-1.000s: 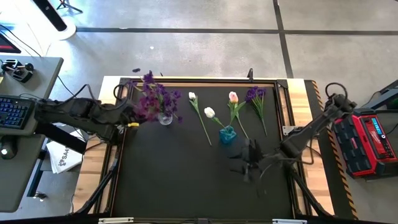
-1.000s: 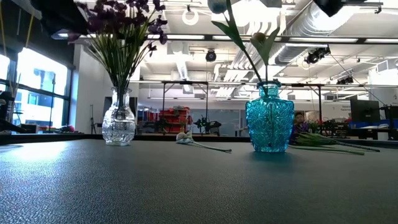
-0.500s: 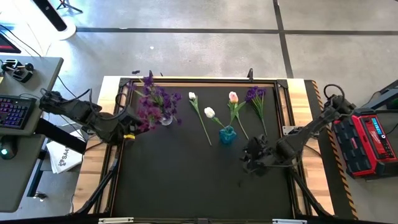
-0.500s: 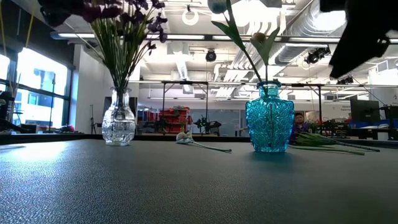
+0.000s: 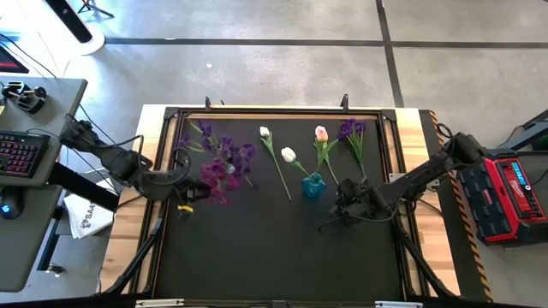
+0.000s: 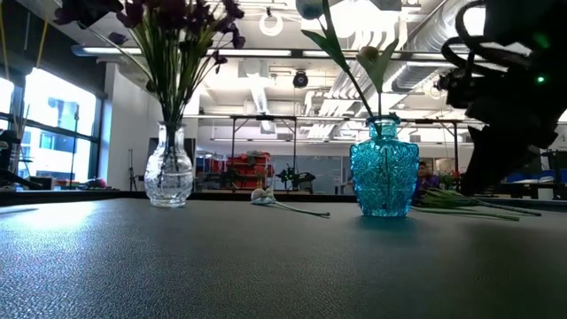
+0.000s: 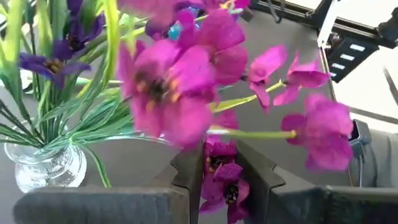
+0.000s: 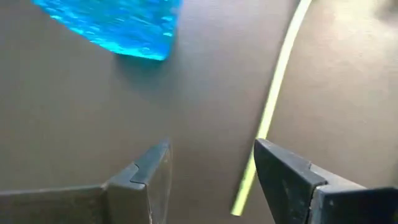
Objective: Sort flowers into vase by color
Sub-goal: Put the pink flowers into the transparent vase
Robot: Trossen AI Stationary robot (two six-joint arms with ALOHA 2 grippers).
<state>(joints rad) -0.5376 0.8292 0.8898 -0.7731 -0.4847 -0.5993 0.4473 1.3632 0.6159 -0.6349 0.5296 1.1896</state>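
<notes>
A clear glass vase holds purple sprigs. My left gripper is just near-left of it, shut on purple blossoms. A blue vase holds a white tulip and a pink tulip. On the mat lie another white tulip, a pink tulip and a purple sprig. My right gripper hovers open, near-right of the blue vase, over the near end of a green stem that lies on the mat. My left gripper has purple blossoms of a sprig between its two fingers. It comes slanting down from the table's left side. The sprig's green stalks run back to the clear vase; the blossoms are clear of the mat.
The black mat has a raised frame. A keyboard sits on a desk left of the table and a red case on its right. Bare mat spreads toward the near edge.
My left gripper has gone from beside the clear vase toward the table's near edge, and a cluster of purple blossoms has leaned over after it. My right gripper has sunk toward the mat, tipping downward and rolling, and now hangs low beside the blue vase.
</notes>
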